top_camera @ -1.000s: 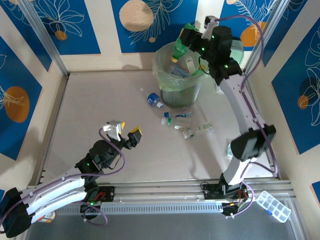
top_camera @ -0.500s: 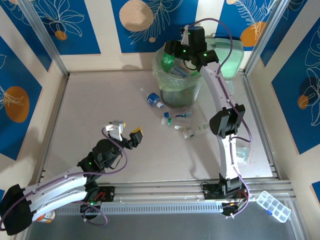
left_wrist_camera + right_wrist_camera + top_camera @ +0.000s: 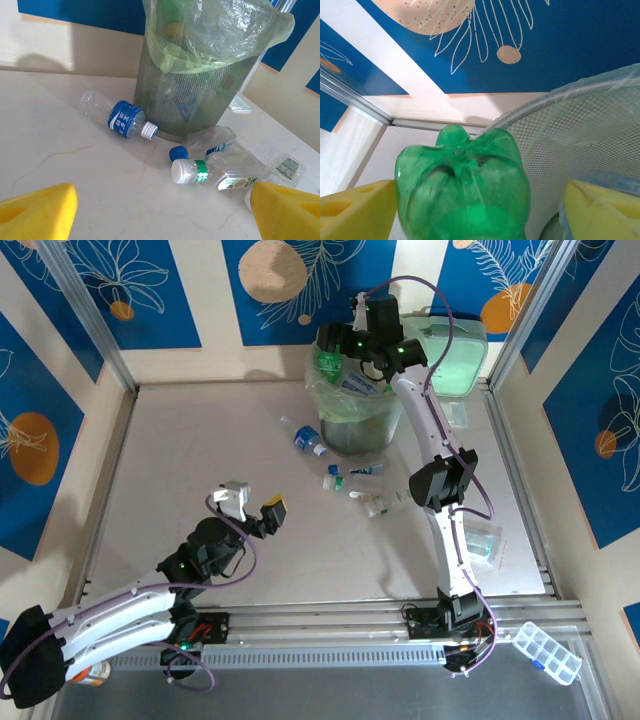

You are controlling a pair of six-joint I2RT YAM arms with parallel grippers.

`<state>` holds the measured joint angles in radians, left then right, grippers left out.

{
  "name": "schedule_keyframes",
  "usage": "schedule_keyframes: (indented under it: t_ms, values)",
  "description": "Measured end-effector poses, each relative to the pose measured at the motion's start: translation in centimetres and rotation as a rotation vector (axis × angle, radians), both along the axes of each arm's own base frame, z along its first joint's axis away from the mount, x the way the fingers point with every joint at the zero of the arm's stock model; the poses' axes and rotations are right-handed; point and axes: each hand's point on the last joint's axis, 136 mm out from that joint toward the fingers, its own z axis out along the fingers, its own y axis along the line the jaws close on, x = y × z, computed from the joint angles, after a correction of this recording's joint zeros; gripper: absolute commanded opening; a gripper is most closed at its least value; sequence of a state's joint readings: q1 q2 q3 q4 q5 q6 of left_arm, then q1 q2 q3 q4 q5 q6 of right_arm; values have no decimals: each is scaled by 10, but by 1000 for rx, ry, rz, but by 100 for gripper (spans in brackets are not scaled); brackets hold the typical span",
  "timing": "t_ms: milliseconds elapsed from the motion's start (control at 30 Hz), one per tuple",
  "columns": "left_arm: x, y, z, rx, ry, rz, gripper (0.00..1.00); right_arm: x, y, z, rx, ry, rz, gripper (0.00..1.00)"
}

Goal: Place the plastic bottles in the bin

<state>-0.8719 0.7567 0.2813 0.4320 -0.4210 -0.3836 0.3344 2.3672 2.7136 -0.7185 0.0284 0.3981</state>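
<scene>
Mesh bin (image 3: 200, 95), lined with a pale green bag, stands upright holding bottles. A green bottle (image 3: 462, 192) sits over its rim. 4 clear bottles (image 3: 117, 117) lie at its base.

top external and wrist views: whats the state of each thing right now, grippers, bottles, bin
right gripper: over the bin, a green bottle between its fingers, jaws apart
left gripper: open, empty, above bare table
bin: upright, bag-lined, bottles already inside
blue-label bottle: on its side, capped, by the bin's base
green-label bottle: on its side, white cap on
crushed clear bottle: lying flattened against the bin's base
</scene>
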Motion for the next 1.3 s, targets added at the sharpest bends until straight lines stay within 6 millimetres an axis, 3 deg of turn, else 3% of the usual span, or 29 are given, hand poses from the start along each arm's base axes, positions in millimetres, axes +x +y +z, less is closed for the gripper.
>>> schedule_keyframes:
  t_ms: [200, 400, 533, 633, 867, 1133, 1300]
  values:
    - [2, 4, 0, 3, -1, 26, 91, -16, -13, 4, -52, 12, -23, 81]
    - [5, 10, -1, 10, -2, 66, 91, -34, -16, 35, -68, -49, -10, 56]
    - [6, 14, 0, 11, -5, 88, 91, -41, 0, 42, -79, -82, 31, 37]
    - [7, 15, 0, 12, -6, 97, 91, -48, 21, 41, -74, -90, 91, 32]
    - [8, 19, 0, 18, -5, 115, 91, -43, 51, 18, -75, -71, 153, 27]
    - [8, 22, 0, 20, -6, 130, 94, -21, 37, -30, -97, 23, 120, 20]
    - [9, 22, -2, 27, -1, 131, 99, -26, 37, -34, -98, 51, 138, 20]
